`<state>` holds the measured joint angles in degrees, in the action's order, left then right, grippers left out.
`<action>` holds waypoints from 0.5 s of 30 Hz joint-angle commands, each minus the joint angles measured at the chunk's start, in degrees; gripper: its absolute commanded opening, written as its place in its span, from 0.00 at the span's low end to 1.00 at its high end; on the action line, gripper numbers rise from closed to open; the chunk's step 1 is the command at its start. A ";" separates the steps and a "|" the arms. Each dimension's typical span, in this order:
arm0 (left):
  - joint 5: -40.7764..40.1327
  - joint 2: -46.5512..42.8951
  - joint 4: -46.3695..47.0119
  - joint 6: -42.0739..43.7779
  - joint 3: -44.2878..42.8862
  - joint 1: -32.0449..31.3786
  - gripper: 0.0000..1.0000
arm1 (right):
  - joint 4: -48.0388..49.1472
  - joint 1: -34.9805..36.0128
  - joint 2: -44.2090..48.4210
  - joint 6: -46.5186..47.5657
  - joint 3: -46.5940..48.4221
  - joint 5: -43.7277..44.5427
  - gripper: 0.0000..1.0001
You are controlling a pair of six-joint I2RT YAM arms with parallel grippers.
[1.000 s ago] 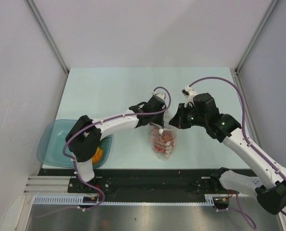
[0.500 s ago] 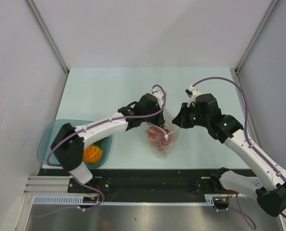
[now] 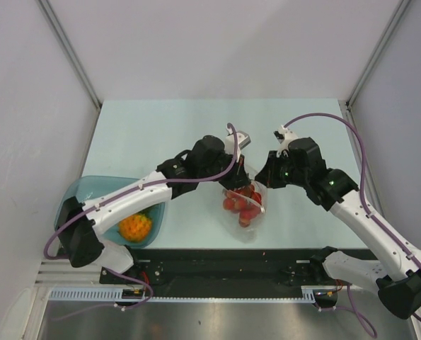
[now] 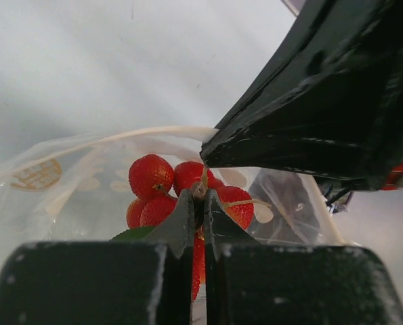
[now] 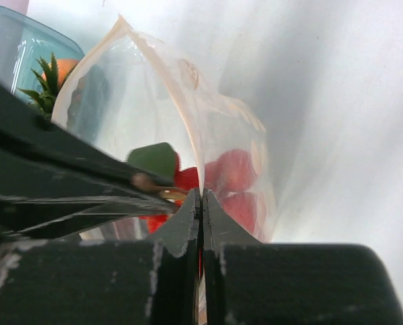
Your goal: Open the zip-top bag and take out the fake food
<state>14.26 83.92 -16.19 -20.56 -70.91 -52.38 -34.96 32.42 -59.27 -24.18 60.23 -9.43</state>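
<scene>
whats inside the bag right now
Several red lychees and a green leaf piece show through the bag. Anything beneath the pile is covered by the fruit on top, so an exact count cannot be given.

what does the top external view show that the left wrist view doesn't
Only the top external view: the teal tray at the left, with the toy pineapple lying in it, well apart from the zip-top bag.
Only the left wrist view: the left hand shut on the fruit's stem, and a green leaf low beside the toy lychees.
Both: the bag, the red lychees inside it, and the right hand at the bag's mouth.
</scene>
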 commanded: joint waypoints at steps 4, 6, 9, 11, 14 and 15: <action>-16.69 -7.37 -3.85 2.71 -12.74 -0.09 0.00 | 0.33 -0.17 0.99 1.16 0.60 1.08 0.00; -17.51 -6.49 -5.08 4.64 -17.40 0.00 0.00 | 0.51 -0.08 0.82 0.81 0.42 1.08 0.00; -17.95 -5.52 -5.52 5.61 -21.19 0.00 0.00 | 0.68 -0.17 0.56 0.72 0.94 0.99 0.00; -20.05 -5.78 -5.09 5.35 -22.16 0.00 0.00 | 0.68 -0.08 0.55 0.72 1.03 1.26 0.00; -26.79 -6.66 -5.17 3.25 -23.73 0.26 0.00 | 0.42 -0.17 0.55 0.81 1.30 1.78 0.00; -27.44 -7.62 -5.17 1.15 -24.09 0.70 0.00 | 0.07 -0.17 0.47 0.89 1.30 1.96 0.00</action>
<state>-4.80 78.94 -21.74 -16.97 -91.72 -52.42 -35.35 32.38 -59.27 -23.79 60.23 -8.93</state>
